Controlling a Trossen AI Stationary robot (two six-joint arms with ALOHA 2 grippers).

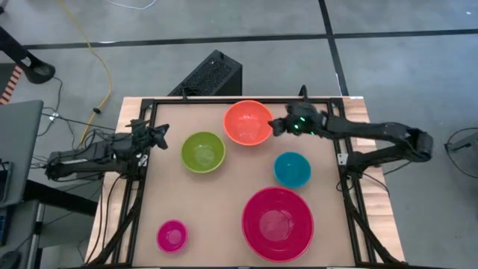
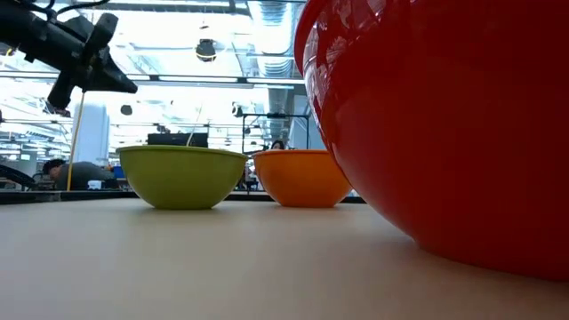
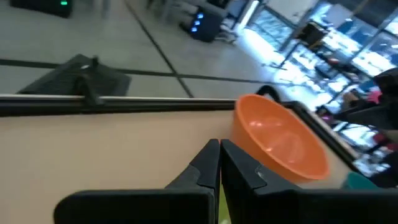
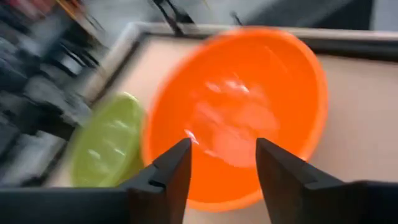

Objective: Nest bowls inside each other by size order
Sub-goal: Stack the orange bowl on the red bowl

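Observation:
Five bowls stand on their bases on the tan table: red [image 1: 277, 223] at the near right, orange [image 1: 248, 122] at the far middle, lime green [image 1: 203, 152] left of it, blue [image 1: 292, 169] right of centre, and pink [image 1: 172, 235] at the near left. My right gripper [image 1: 275, 127] is open, above the orange bowl's right rim; the bowl fills its wrist view [image 4: 249, 112]. My left gripper [image 1: 160, 136] is shut and empty at the table's left edge, left of the green bowl.
A black frame [image 1: 224, 101] runs along the table's far and side edges. A black box [image 1: 209, 75] stands on the floor behind the table. Bare table lies between the green, pink and red bowls.

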